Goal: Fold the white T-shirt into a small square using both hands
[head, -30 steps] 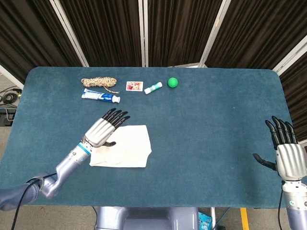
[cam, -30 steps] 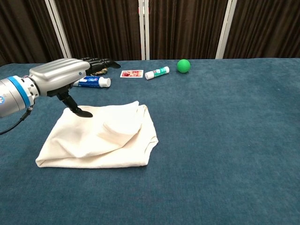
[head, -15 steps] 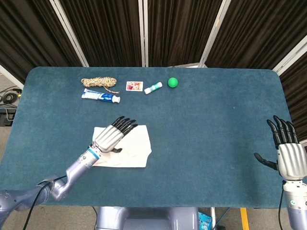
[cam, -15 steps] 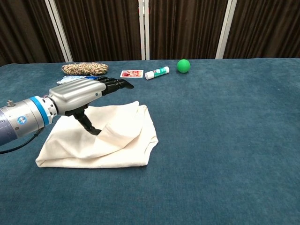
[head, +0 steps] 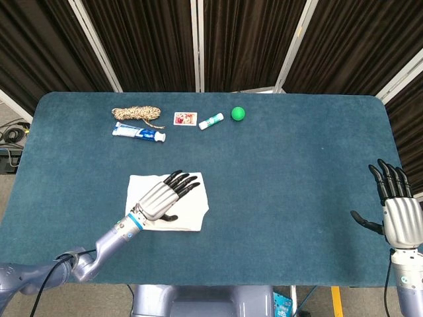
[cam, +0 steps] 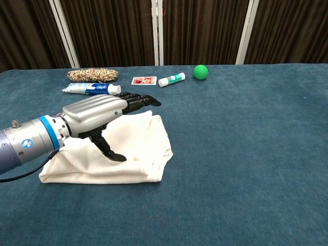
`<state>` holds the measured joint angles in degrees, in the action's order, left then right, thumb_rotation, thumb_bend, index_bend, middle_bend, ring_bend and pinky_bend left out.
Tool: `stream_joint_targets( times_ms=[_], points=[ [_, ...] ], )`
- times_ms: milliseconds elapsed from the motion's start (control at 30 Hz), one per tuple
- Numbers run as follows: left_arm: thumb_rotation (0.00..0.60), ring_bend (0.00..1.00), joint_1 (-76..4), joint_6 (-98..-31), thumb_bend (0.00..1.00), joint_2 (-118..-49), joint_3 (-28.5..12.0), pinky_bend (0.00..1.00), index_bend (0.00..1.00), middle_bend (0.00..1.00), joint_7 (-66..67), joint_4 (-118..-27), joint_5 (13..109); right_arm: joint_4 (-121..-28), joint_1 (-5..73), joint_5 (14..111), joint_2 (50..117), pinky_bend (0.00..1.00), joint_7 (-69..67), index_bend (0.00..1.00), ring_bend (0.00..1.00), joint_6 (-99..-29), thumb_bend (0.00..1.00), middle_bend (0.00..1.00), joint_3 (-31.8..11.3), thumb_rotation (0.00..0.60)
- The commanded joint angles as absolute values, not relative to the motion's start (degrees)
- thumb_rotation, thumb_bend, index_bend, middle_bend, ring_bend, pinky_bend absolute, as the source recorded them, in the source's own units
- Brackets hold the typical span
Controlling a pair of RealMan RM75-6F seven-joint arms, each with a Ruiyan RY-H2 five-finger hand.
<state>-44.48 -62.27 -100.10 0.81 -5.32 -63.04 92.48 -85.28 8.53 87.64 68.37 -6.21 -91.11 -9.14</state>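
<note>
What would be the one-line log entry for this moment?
left hand: flat over folded T-shirt | right hand: open, idle, table edge

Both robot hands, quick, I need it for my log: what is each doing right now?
Left hand: open, fingers stretched flat over the folded white T-shirt, holding nothing.
Right hand: open, fingers apart, empty.

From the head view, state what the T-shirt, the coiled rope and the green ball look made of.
T-shirt: soft matte woven or knit cloth; it creases and drapes.
Coiled rope: braided fibre, speckled tan and dark.
Green ball: smooth, uniformly coloured, probably plastic or rubber; too small to tell.
</note>
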Motion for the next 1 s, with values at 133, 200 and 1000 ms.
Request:
stream_joint_targets(
  times_ms=[133,200,1000],
  points=[
    [0.600,0.00,-44.4,-61.5,0.00,-101.2,1.1,0.00,0.00,0.00,-5.1,-62.8,92.4,-85.3,8.5,87.6,68.3,0.00,-6.3,0.08,0.00,-91.1,0.00,0.00,-9.1,0.600],
    [0.600,0.00,-44.3,-61.3,0.00,-101.8,1.3,0.00,0.00,0.00,-5.1,-62.4,92.6,-85.3,8.5,87.6,68.3,0.00,-6.3,0.09,0.00,-91.1,0.00,0.00,-9.2,0.600],
    [0.600,0.00,-42.1,-67.6,0.00,-99.9,0.9,0.00,0.00,0.00,-7.4,-63.3,94.7,-85.6,8.4,87.9,68.1,0.00,-6.4,0.09,0.00,-91.1,0.00,0.00,-9.0,0.600]
  ],
)
